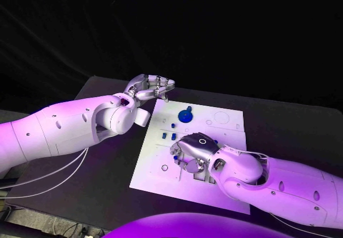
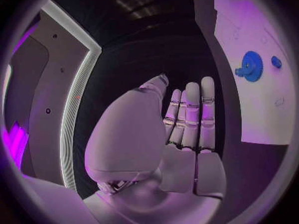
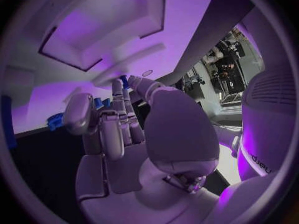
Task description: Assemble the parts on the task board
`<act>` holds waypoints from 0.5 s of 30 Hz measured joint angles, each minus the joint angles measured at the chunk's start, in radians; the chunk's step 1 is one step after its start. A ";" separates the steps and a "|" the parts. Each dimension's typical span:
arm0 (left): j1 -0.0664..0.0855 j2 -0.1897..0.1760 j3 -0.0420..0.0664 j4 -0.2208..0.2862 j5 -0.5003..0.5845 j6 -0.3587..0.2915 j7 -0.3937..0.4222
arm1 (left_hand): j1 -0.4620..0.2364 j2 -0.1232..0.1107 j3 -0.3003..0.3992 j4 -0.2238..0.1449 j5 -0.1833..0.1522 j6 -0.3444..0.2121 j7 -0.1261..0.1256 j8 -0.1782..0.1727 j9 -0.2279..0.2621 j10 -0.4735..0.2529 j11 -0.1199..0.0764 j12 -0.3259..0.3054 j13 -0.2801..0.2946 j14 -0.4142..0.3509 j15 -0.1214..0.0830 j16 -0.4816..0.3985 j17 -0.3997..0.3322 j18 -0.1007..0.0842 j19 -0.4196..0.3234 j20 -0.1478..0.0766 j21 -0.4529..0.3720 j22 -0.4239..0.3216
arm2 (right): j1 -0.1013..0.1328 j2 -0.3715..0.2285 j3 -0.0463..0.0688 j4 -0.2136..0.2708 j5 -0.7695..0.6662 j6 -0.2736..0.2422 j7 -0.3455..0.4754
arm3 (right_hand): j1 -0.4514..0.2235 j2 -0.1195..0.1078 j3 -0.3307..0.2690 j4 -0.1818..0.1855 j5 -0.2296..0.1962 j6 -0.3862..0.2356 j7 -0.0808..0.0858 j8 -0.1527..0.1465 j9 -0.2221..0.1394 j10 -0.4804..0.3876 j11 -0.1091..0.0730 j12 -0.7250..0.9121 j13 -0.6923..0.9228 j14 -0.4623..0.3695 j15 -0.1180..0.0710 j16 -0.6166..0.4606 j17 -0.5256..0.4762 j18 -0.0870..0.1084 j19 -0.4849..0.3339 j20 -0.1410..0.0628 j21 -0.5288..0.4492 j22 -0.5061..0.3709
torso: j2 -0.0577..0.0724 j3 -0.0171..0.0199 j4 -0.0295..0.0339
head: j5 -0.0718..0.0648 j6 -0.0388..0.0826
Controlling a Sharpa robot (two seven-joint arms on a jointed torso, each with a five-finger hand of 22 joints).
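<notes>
Robotics test station in a lab or demonstration hall, not a home.

A black table (image 1: 300,124) stands against a dark, unlit backdrop and carries a single white task board (image 1: 214,188) with cut-out recesses and small blue parts (image 1: 185,115); no household or office items appear on it. Thin cables (image 1: 57,173) run along the robot's left arm and hang off the table's near edge. The left wrist view shows a dark panelled wall edged by a bright light strip (image 2: 77,84), resembling exhibition or studio fit-out. The right wrist view shows a cluttered background of stands and equipment (image 3: 221,69), too small to identify further.
</notes>
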 measured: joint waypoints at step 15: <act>0.000 -0.002 0.000 -0.001 0.000 0.000 -0.002 | 0.000 0.000 0.000 0.000 0.000 0.000 0.000 0.004 0.000 0.000 0.000 0.000 0.000 0.000 0.000 0.000 -0.001 0.000 0.000 0.000 -0.004 0.000 | 0.019 -0.115 0.010 0.095 0.003 -0.061 -0.013 | -0.017 -0.028 -0.036 0.020 0.012 -0.023 -0.008 -0.012 -0.006 -0.026 -0.001 0.022 -0.001 -0.003 0.003 -0.019 0.000 0.000 0.011 0.011 0.025 0.030 | 0.000 0.0005 -0.0009 | -0.010 0.011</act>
